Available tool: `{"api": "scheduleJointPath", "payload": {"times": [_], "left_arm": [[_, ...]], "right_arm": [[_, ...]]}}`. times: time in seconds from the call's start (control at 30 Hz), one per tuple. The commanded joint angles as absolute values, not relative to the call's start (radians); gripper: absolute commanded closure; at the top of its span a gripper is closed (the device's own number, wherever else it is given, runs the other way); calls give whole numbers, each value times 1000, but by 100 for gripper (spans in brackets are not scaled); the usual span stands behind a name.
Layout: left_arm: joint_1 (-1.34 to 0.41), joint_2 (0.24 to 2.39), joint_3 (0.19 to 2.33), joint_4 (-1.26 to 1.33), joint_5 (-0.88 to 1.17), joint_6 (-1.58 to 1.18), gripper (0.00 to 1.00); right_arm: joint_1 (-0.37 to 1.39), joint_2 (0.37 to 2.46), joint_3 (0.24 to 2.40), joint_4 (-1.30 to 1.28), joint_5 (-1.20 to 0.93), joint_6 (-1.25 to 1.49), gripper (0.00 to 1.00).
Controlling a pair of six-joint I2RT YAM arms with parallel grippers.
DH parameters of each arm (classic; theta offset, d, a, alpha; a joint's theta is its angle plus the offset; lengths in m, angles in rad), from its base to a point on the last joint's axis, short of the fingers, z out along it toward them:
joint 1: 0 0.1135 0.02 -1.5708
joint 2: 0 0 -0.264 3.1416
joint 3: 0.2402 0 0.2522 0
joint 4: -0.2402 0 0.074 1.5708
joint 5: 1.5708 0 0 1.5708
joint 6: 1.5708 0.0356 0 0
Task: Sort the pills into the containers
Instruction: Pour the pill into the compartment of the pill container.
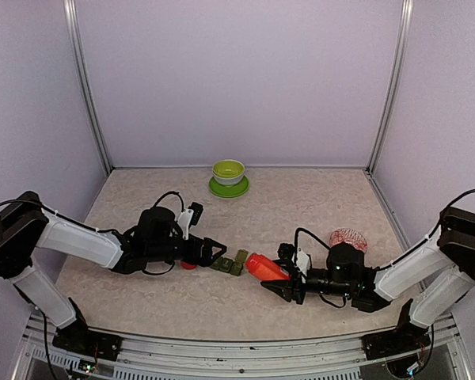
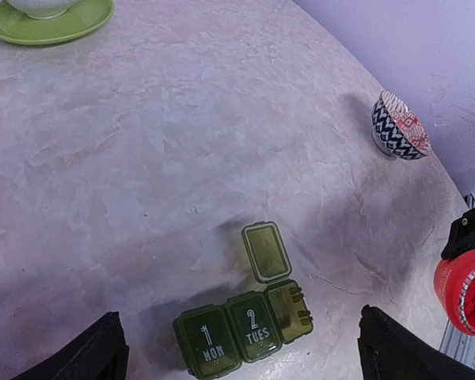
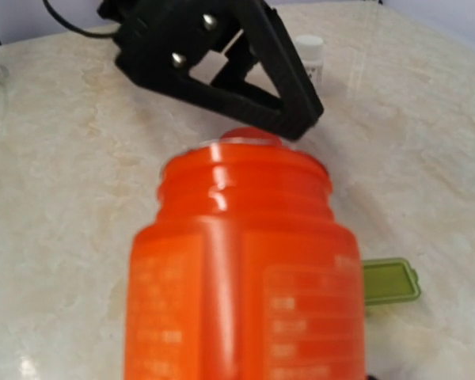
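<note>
a: which step is being worked on?

b: a pour is being set up, it is judged. on the bench (image 1: 317, 206) the red bottle (image 1: 265, 267) is being gripped by the right jaws and tipped almost flat, just beside the containers (image 1: 231, 263) near the bench's middle. the left jaws are being held wide open, gripping nothing, at the strip's other end.

a: how are the things being pointed?

b: in the top view the bottle's long axis is running right to left, and its open mouth is being aimed at the strip. the strip's long axis is lying roughly left to right too. the end compartment nearest the bottle is standing open with its lid (image 2: 266, 251) flipped back, and the other two are shut.

a: what is being called for next?

b: the mouth is to be brought over that open compartment and tipped gently, so nothing is being spilled onto the bench.
</note>
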State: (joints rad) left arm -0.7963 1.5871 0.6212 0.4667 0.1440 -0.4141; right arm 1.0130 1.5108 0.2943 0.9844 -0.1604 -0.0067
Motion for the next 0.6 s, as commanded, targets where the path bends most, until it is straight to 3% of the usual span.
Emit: {"api": "scheduleJointPath", "payload": {"times": [0.0, 0.57], "left_arm": [[-783, 1591, 606, 545, 188, -410, 1], [-773, 1615, 588, 601, 250, -421, 1]], "right_arm": [[998, 1548, 328, 1036, -150, -2, 91], [989, 1609, 444, 822, -137, -10, 92]]}}
